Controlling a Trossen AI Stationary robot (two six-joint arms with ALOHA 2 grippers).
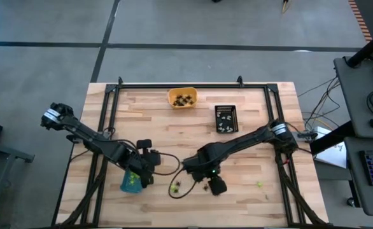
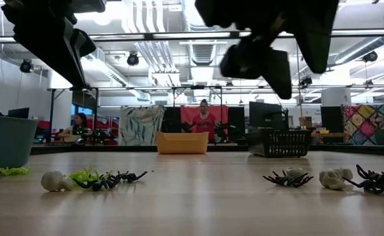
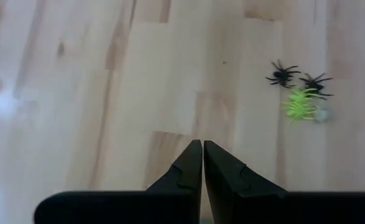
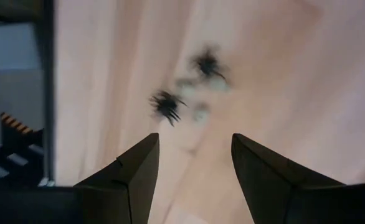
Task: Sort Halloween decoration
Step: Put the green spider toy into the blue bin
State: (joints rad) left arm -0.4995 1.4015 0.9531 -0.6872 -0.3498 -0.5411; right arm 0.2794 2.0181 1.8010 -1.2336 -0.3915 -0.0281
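Above the table's near edge, right gripper (image 4: 194, 158) hangs with fingers (image 4: 136, 171) spread over black spiders (image 4: 165, 104)

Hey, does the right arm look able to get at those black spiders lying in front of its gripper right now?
Probably yes. The right gripper is open above bare wood, and the black spiders lie just ahead with only whitish trinkets beside them. The left gripper, shut, sits off to the side.

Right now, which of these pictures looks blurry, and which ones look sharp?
The right wrist view is smeared: the black spiders and whitish bits beyond the open right gripper look soft. The left wrist view is crisp, with black spiders and a lime-green spider clear past the shut left gripper. The low view shows bright ceiling lights and dark arm silhouettes.
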